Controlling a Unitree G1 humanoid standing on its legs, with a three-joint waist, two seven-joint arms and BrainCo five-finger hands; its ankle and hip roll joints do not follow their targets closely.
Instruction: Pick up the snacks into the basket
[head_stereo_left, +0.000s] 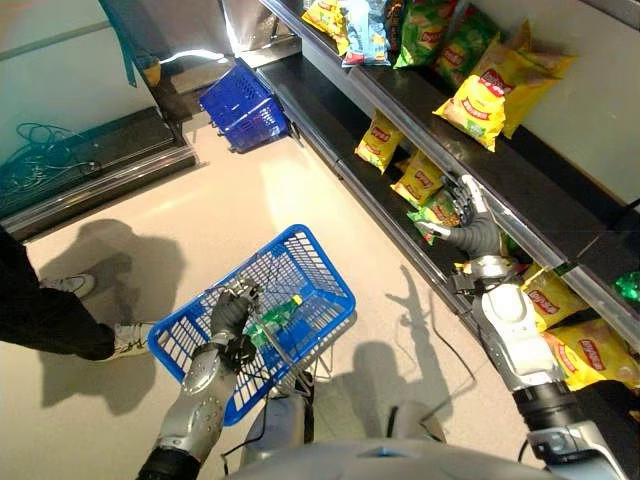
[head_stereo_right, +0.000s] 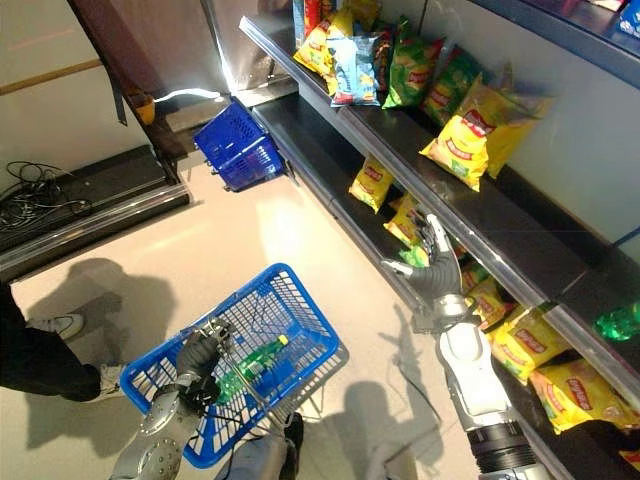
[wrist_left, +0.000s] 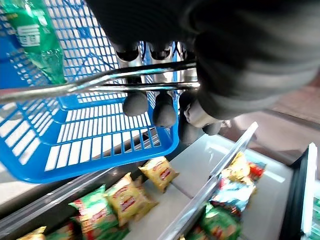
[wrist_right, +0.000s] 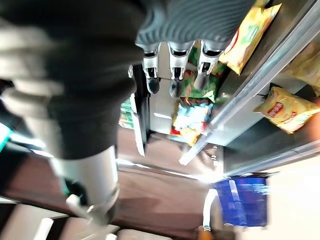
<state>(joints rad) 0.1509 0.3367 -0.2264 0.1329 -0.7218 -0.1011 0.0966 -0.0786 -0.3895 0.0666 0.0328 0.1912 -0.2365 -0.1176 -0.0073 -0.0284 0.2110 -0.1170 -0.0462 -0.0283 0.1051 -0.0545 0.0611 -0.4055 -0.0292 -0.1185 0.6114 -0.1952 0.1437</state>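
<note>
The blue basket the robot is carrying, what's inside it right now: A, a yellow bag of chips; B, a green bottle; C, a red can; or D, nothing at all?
B: a green bottle lies on the mesh floor of the blue basket, which the left hand holds by its metal handle; the yellow snack bags sit on the shelves.

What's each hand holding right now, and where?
Left hand grips the blue basket by its metal handle. Right hand is open, holding nothing.
</note>
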